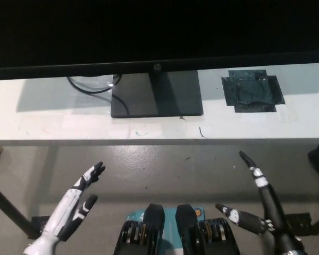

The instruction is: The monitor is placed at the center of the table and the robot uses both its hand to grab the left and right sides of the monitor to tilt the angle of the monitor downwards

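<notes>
A single head view looks steeply down from above and just in front of the desk (255,127), whose white top crosses the middle of the frame. The monitor (159,32) fills the upper part, close to the lens and cut off by the top edge. Grey floor (165,170) fills the lower half.

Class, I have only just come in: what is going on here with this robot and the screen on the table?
A humanoid robot faces a white table on which a black monitor stands on its base. Neither hand touches it. The white left hand is open at lower left, below the table edge; the black right hand is open at lower right. Both are low, fingers spread. A dark taped patch sits right of the base, a cable to its left.
</notes>
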Robot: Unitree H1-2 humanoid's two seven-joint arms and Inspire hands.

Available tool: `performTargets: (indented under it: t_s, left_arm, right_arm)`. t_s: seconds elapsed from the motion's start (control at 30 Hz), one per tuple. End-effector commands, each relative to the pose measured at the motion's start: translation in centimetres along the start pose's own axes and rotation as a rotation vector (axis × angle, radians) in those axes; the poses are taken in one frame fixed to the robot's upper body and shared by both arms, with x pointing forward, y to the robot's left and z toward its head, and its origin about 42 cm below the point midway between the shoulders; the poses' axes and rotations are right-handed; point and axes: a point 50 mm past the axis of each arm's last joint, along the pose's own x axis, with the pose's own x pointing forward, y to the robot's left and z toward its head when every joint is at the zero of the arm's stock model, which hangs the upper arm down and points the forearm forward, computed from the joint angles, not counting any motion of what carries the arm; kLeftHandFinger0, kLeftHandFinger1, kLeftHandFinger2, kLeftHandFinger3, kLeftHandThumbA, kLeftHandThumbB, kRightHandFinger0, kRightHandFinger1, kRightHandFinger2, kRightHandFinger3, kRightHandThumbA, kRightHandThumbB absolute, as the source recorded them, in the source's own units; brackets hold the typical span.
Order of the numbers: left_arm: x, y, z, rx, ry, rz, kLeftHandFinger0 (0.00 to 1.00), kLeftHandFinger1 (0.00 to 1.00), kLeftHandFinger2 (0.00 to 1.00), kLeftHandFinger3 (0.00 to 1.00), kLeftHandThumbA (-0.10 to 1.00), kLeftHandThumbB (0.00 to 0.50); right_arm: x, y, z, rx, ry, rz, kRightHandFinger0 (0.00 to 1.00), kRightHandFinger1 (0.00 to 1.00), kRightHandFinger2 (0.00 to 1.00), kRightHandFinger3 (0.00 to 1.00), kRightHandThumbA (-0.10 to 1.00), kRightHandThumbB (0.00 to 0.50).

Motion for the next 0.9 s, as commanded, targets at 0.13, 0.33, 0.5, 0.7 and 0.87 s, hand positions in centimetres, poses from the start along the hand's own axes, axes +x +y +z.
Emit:
performTargets:
  t_s: [0.13, 0.33, 0.5, 0.7, 0.87]
  left_arm:
    - [-0.4, 3.9, 7.6, 0.056, -0.304, 0.055, 1.00, 1.00, 1.00, 1.00, 1.00, 0.492]
    - [-0.4, 9.7, 10.2, 0.193, -0.359, 0.201, 1.00, 1.00, 1.00, 1.00, 1.00, 0.499]
    - [-0.4, 14.1, 9.5, 0.266, -0.334, 0.233, 1.00, 1.00, 1.00, 1.00, 1.00, 0.467]
    - [0.1, 17.5, 8.7, 0.296, -0.296, 0.257, 1.00, 1.00, 1.00, 1.00, 1.00, 0.492]
    - [1.0, 23.0, 7.7, 0.392, -0.193, 0.336, 1.00, 1.00, 1.00, 1.00, 1.00, 0.493]
  right_arm:
    - [-0.2, -4.1, 6.3, -0.073, -0.313, -0.174, 1.00, 1.00, 1.00, 1.00, 1.00, 0.453]
    - [2.0, -9.4, 7.7, -0.095, -0.375, -0.227, 1.00, 1.00, 1.00, 1.00, 1.00, 0.447]
    - [4.3, -12.9, 7.6, -0.133, -0.351, -0.224, 1.00, 1.00, 1.00, 1.00, 1.00, 0.449]
    - [6.2, -15.6, 7.8, -0.148, -0.326, -0.223, 1.00, 1.00, 1.00, 1.00, 1.00, 0.453]
    - [10.5, -19.9, 7.8, -0.094, -0.285, -0.216, 1.00, 1.00, 1.00, 1.00, 1.00, 0.431]
